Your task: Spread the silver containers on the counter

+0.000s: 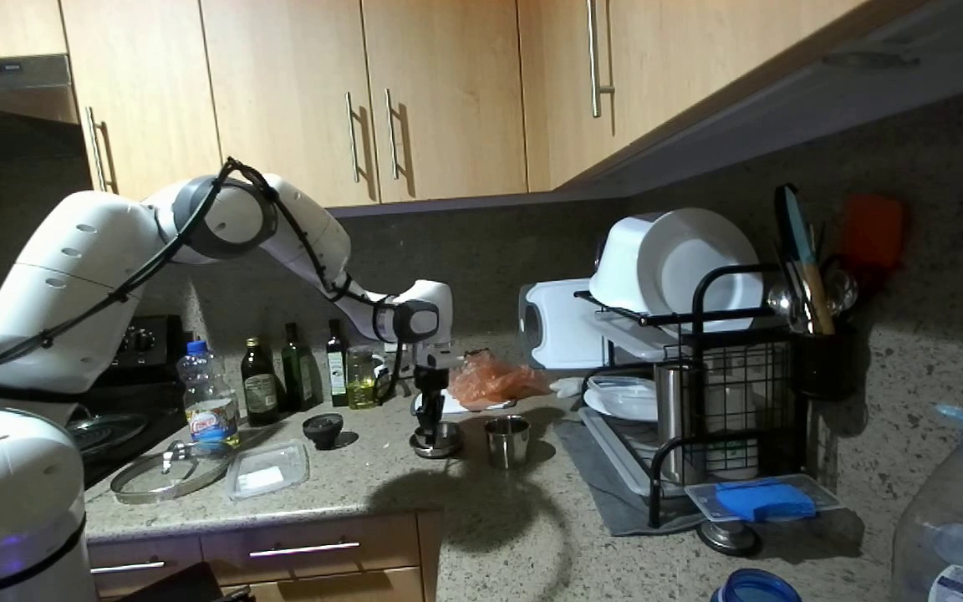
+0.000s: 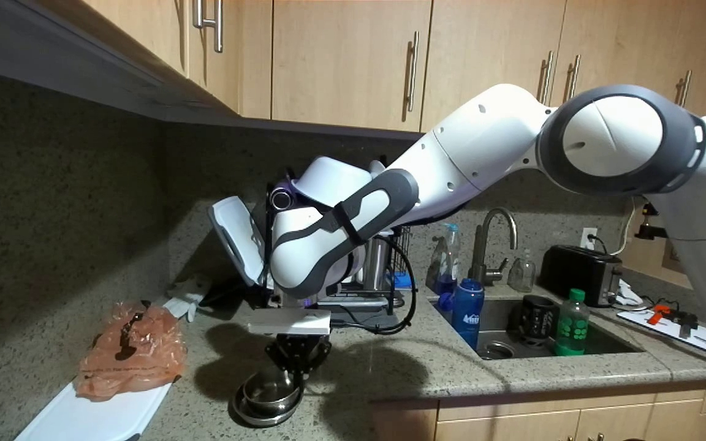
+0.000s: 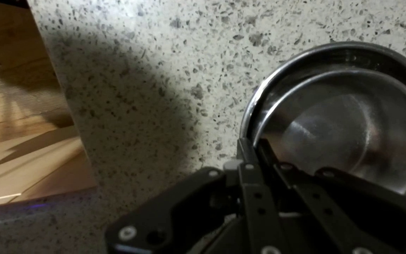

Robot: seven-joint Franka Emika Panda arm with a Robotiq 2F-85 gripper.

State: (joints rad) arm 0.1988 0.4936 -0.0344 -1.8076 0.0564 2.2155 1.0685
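Note:
Two round silver containers are nested on the speckled counter [image 1: 339, 489]. The smaller inner bowl [image 3: 333, 127] sits inside the larger outer bowl [image 3: 347, 46]. In an exterior view the inner bowl [image 2: 265, 392] looks slightly tilted above the outer bowl [image 2: 260, 420]. My gripper [image 3: 254, 144] points down, its fingers close together on either side of the inner bowl's near rim. One finger is inside that bowl and the other is between the two rims. A taller silver cup [image 1: 507, 441] stands upright and apart beside them; it does not show in the wrist view.
A dish rack [image 1: 699, 401] stands beyond the cup. A small black bowl [image 1: 323, 430], a glass lid [image 1: 170, 472] and a plastic container [image 1: 268, 470] lie nearer the stove. An orange bag [image 1: 494, 380] and bottles [image 1: 260, 385] line the back. A sink [image 2: 549, 343] is farther along.

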